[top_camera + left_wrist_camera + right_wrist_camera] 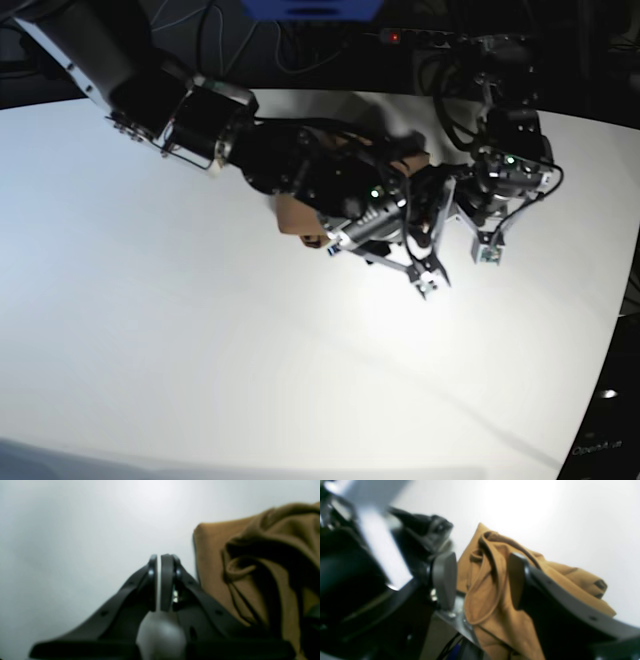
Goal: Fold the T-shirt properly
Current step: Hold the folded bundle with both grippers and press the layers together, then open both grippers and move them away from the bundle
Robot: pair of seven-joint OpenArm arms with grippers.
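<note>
The T-shirt (300, 215) was seen bunched in a crumpled heap on the white table (150, 320), toward 12 o'clock of the tabletop in the base view, and most of it was hidden there beneath the right arm. Only a tan-brown patch was left showing at about 9 o'clock of that arm's wrist, with a second sliver near the elbow of the gripper.

The right arm was stretched in from the 10 o'clock corner of the base view, laid low and slanted down toward 4 o'clock across the cloth. The right gripper (425, 280) was pointed toward 5 o'clock over the T-shirt. In the right wrist view its jaws were held well apart, with the grey pad (444, 580) at 9 o'clock and the dark finger (517, 580) at 3 o'clock; folds and a hem of the T-shirt (490, 592) were seen in the gap between them, though whether the cloth was touched by either could not be told through the blur.

The left arm was brought down from 1 o'clock of the base view, bent steeply at the wrist, with the left gripper (487, 250) aimed at the table just beside the right arm's wrist. In the left wrist view the left gripper (159, 582) was shown with its two pads pressed nearly together, a thin slit alone remaining, and nothing was gripped. The T-shirt (262, 562) was lying at 3 o'clock of those pads, near but apart
</note>
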